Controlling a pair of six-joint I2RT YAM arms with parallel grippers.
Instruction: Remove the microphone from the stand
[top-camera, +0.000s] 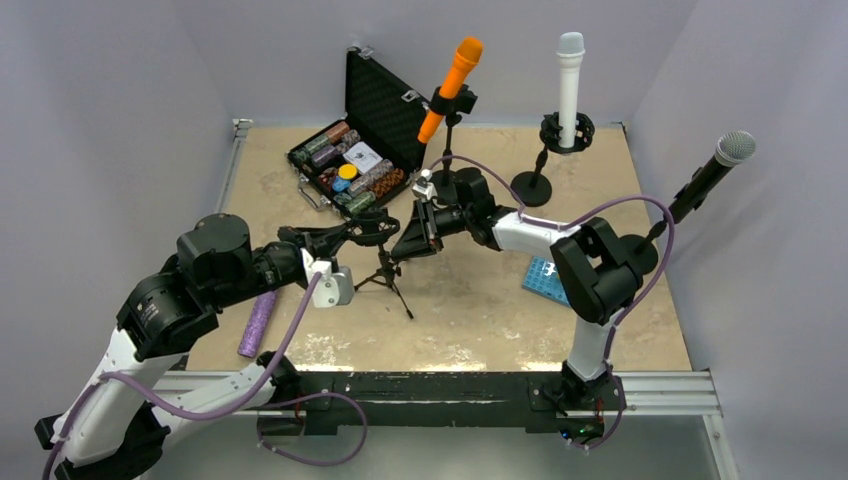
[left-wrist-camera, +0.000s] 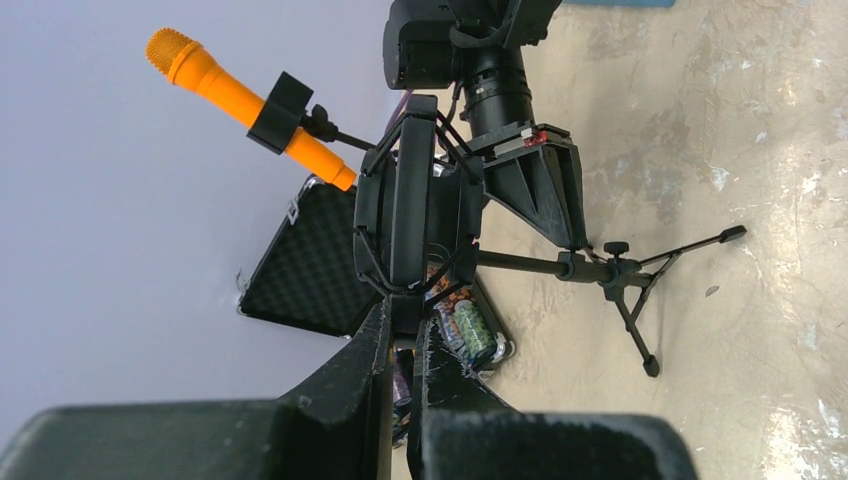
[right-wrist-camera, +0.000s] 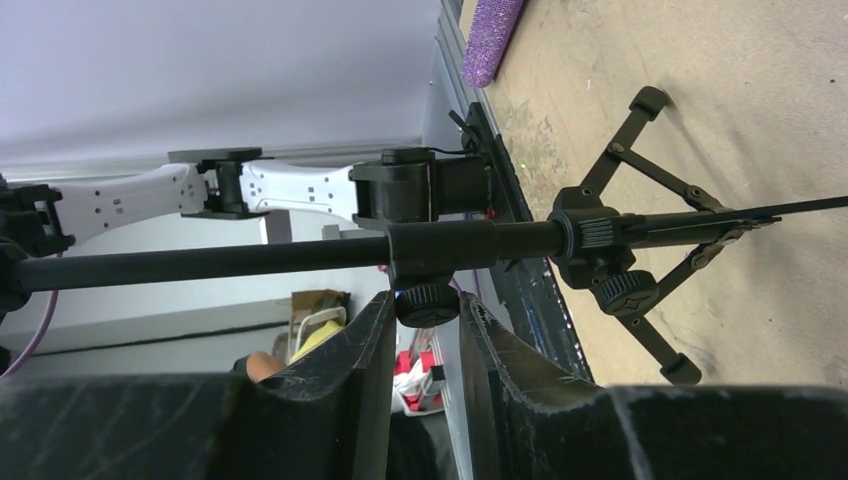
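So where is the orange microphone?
In the top view, the orange microphone is clipped at a tilt at the back of the table, just right of the open case and left of the white microphone.

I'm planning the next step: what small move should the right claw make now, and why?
Probably close the right claw fully on the stand's knob. Its fingers flank the knob, but a firm grip is unclear, while the left claw clamps the shock mount steady.
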